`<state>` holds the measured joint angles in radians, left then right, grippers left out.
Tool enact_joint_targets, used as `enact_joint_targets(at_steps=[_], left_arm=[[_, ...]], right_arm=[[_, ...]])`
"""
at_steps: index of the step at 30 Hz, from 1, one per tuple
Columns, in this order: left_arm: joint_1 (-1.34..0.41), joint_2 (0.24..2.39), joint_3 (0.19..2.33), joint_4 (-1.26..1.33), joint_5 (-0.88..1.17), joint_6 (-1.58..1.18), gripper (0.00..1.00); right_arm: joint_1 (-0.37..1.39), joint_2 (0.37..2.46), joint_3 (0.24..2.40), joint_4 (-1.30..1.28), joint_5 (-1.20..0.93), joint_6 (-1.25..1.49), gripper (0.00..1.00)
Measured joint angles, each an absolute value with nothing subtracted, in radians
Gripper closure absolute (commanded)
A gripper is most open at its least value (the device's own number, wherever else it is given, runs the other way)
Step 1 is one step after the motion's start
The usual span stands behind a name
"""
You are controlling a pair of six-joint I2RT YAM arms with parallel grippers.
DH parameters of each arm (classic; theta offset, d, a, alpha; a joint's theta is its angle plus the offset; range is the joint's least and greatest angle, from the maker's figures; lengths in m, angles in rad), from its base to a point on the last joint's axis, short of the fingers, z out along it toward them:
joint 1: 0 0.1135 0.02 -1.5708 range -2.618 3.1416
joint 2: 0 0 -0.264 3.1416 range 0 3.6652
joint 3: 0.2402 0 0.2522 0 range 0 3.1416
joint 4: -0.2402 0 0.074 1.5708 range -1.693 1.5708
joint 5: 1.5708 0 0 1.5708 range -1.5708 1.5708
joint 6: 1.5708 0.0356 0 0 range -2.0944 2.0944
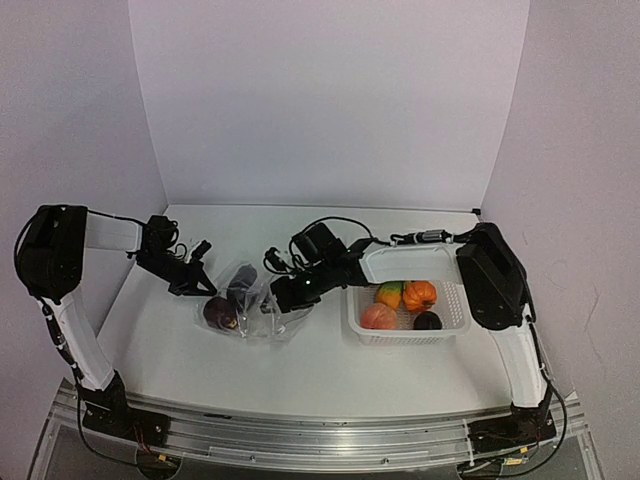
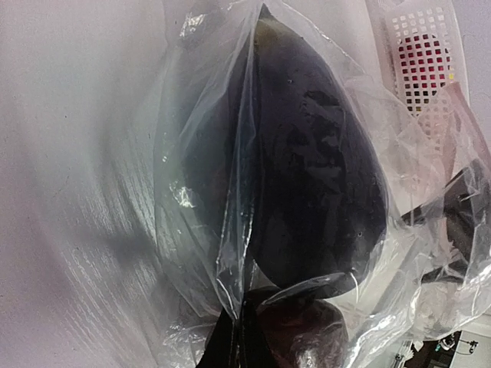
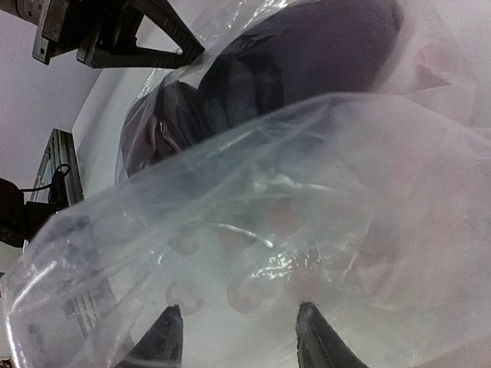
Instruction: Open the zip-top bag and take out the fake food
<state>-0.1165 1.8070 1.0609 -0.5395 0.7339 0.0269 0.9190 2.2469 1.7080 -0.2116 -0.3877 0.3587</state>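
The clear zip-top bag (image 1: 258,312) lies on the table between my two grippers. Two dark pieces of fake food are inside it: a dark purple eggplant (image 1: 241,281) and a dark reddish piece (image 1: 220,313). In the left wrist view the eggplant (image 2: 314,169) fills the bag (image 2: 192,153), with the reddish piece (image 2: 322,337) below it. My left gripper (image 1: 205,290) (image 2: 234,345) is shut on a fold of the bag's plastic. My right gripper (image 1: 284,297) (image 3: 238,307) is open at the bag's other side, with plastic (image 3: 307,192) across its fingers.
A white mesh basket (image 1: 410,338) stands to the right of the bag. It holds an orange piece (image 1: 420,295), a peach piece (image 1: 378,316), a green-orange piece (image 1: 389,293) and a black piece (image 1: 428,320). The basket also shows in the left wrist view (image 2: 422,46). White walls enclose the table.
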Motion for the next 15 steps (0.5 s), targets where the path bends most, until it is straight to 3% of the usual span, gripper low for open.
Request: enact_joint_targets(at_steps=[2, 6, 15], left_arm=[[-0.117, 1.805, 1.049, -0.533, 0.745, 0.024, 1.00], [-0.117, 1.804, 1.026, -0.521, 0.779, 0.019, 1.00], [-0.120, 1.804, 1.018, -0.513, 0.818, 0.019, 1.00]], right_arm=[[0.933, 2.278, 1.728, -0.190, -0.395, 0.369, 0.43], [0.952, 2.333, 1.766, -0.126, -0.390, 0.417, 0.22], [0.952, 2.404, 1.799, -0.010, -0.199, 0.547, 0.22]])
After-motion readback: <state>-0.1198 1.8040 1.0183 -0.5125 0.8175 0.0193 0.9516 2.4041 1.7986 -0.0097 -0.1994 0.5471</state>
